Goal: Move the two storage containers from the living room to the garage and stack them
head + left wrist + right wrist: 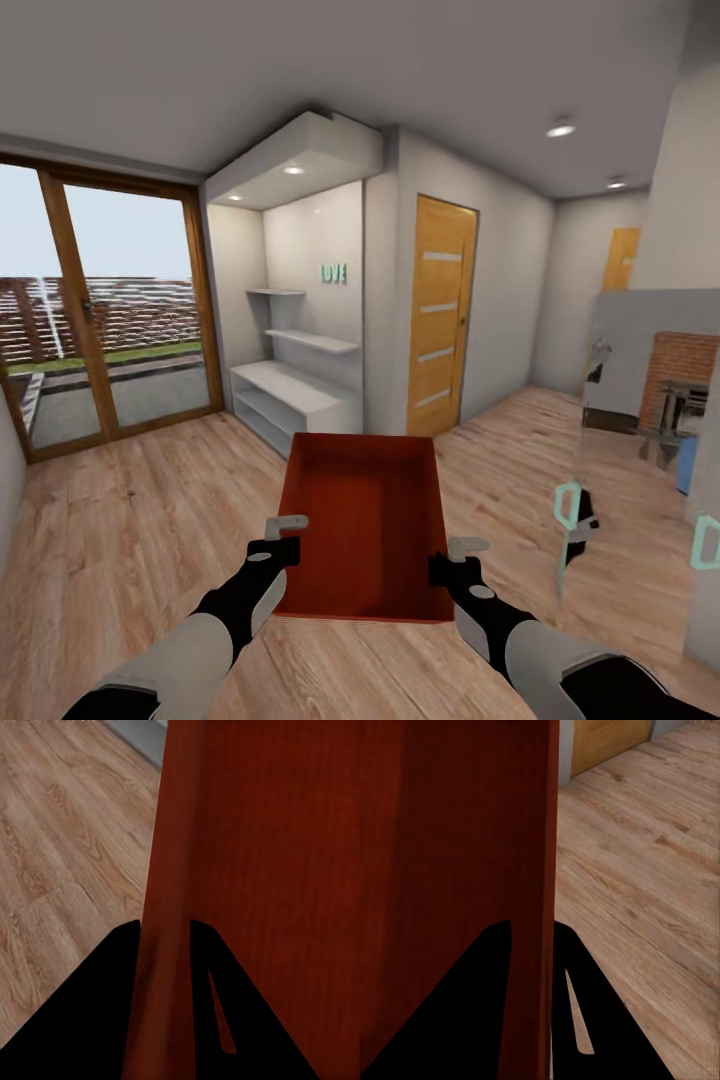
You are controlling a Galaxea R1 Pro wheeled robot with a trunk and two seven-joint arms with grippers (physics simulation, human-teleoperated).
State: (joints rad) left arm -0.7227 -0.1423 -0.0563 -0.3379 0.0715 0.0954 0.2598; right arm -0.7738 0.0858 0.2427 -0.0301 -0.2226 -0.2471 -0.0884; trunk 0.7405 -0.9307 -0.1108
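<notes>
I hold one orange-red storage container point(365, 525) in front of me, open side up, above the light wood plank floor of the living room. My left gripper point(284, 538) is shut on its left wall near the close corner. My right gripper point(455, 560) is shut on its right wall. In the left wrist view the container wall point(161, 945) runs between the two dark fingers point(97, 1012). The right wrist view shows the same: the wall point(544, 907) clamped between the fingers point(585, 1012).
Wood-framed glass doors point(100, 310) stand at the left. A white shelf alcove point(300, 350) lies straight ahead, and an orange wooden door point(440, 315) beside it. A mirrored panel point(640, 460) stands close on the right, reflecting a brick fireplace. Open plank floor point(130, 540) spreads at left.
</notes>
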